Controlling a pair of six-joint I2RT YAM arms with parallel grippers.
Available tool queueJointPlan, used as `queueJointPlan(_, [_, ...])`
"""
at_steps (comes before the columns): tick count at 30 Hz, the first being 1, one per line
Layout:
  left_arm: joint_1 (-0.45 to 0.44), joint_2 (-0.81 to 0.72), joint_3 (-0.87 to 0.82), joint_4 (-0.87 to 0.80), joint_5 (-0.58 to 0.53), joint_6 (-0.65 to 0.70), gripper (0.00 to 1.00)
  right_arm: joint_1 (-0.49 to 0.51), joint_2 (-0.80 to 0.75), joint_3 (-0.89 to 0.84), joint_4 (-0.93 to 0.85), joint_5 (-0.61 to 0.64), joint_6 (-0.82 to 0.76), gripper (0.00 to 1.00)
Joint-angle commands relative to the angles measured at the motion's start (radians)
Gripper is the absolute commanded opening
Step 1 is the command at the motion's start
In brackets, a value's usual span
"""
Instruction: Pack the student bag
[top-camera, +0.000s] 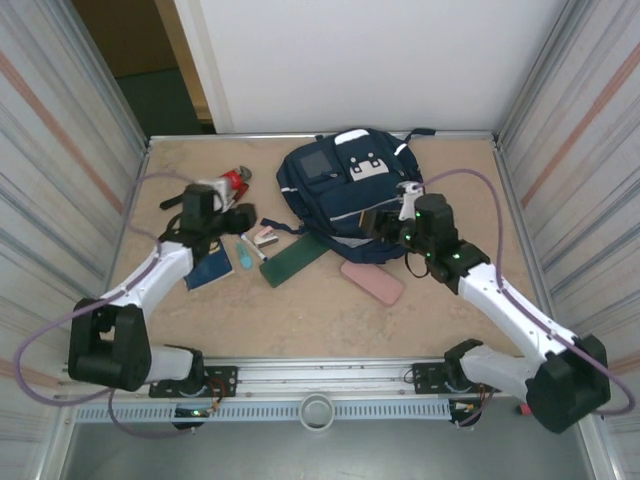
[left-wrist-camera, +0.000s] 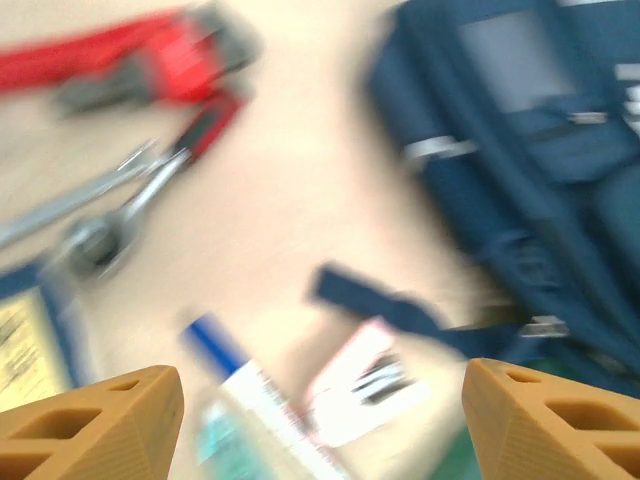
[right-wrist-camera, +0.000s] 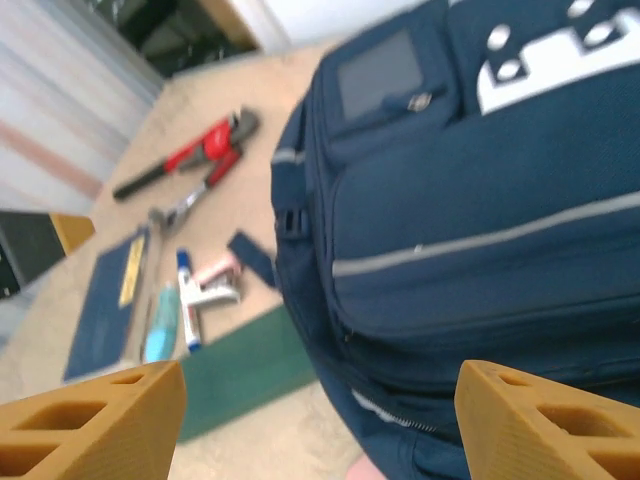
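- At the far middle of the desk (top-camera: 300, 320), the student bag (top-camera: 345, 185) lies flat, front pocket up.
- Left jaws: wide apart and empty, above a pen (left-wrist-camera: 255, 385), near the red wrench (left-wrist-camera: 130, 65).
- Right jaws: wide too, holding nothing, over the bag's near edge.
- A green folder (top-camera: 295, 260) and pink case (top-camera: 372, 281) lie just before the bag.

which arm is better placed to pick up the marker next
Left. The left gripper hovers open over the marker and blue booklet, while the right gripper is over at the student bag.
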Motion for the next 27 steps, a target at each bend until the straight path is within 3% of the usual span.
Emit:
queueJointPlan(1, [0.034, 0.009, -0.035, -0.054, -0.012, -0.145, 0.74, 0.017, 0.064, 0.051, -0.053, -0.045, -0.066, 0.71])
queueJointPlan(8, [0.119, 0.121, -0.056, -0.091, -0.005, -0.175, 0.73, 0.027, 0.135, 0.051, -0.014, -0.079, -0.040, 0.70])
queueJointPlan(11, [0.125, 0.107, -0.126, -0.060, -0.004, -0.211, 0.73, 0.027, 0.141, 0.049, -0.023, -0.063, -0.040, 0.70])
queueJointPlan(16, [0.112, 0.105, -0.237, 0.004, 0.089, -0.293, 0.71, 0.025, 0.160, 0.069, -0.055, -0.069, -0.039, 0.71])
queueJointPlan(19, [0.040, 0.021, -0.320, 0.012, 0.057, -0.361, 0.70, 0.025, 0.173, 0.086, -0.083, -0.074, -0.041, 0.71])
queueJointPlan(24, [-0.219, -0.229, -0.384, -0.146, -0.121, -0.499, 0.71, 0.027, 0.194, 0.112, -0.121, -0.094, -0.050, 0.71])
queueJointPlan(27, [-0.262, -0.406, -0.390, -0.251, -0.216, -0.520, 0.71, 0.049, 0.208, 0.120, -0.107, -0.133, -0.065, 0.71])
